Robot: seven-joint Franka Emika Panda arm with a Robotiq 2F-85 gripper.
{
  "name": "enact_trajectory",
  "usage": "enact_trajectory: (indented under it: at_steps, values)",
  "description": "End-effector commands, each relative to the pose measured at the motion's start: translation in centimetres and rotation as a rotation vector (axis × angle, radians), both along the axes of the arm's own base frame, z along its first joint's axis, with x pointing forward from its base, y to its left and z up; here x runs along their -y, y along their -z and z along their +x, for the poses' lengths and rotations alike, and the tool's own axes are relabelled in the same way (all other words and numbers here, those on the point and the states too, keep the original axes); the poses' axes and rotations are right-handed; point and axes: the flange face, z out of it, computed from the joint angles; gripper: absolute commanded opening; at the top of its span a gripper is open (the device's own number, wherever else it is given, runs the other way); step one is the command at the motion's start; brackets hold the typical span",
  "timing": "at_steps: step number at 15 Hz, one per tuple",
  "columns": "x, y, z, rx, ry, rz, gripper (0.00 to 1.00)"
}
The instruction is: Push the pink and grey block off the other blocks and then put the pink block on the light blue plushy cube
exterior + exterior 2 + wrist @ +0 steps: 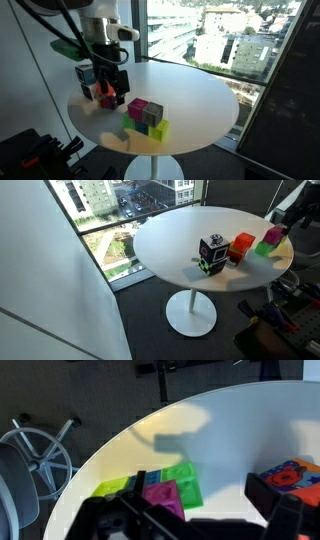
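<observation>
Progress on the task is nil as far as the views show. Pink block point(138, 107) and grey block point(153, 113) sit side by side on top of the other blocks point(152, 129), near the table point(205, 95) edge in an exterior view. The wrist view confirms pink resting on the green and blue cubes; grey cannot be made out there. The gripper point(107, 90) hangs over the table a little apart from the stack, fingers spread wide and holding nothing, with no contact on any block. An orange-topped lump point(105, 101) lies just below and beside it. The plushy cube point(212, 255) stands on the far side of that lump from the stack, well apart from the pink block, its top bare. Outstanding, by my assessment: pushing pink and grey off the lower cubes, then gripping pink and setting it on the plushy cube. Both steps remain. The lump lies between stack and plushy cube and may obstruct the transfer.
</observation>
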Motion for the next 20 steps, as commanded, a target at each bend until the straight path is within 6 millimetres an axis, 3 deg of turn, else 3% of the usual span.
enact_trajectory:
  at_steps: [1, 20]
  values:
    - [0.7, 1.2, 0.3, 0.011, 0.017, -0.003, 1.0]
    - [1.3, 5.9, 1.7, -0.018, 0.019, -0.001, 1.0]
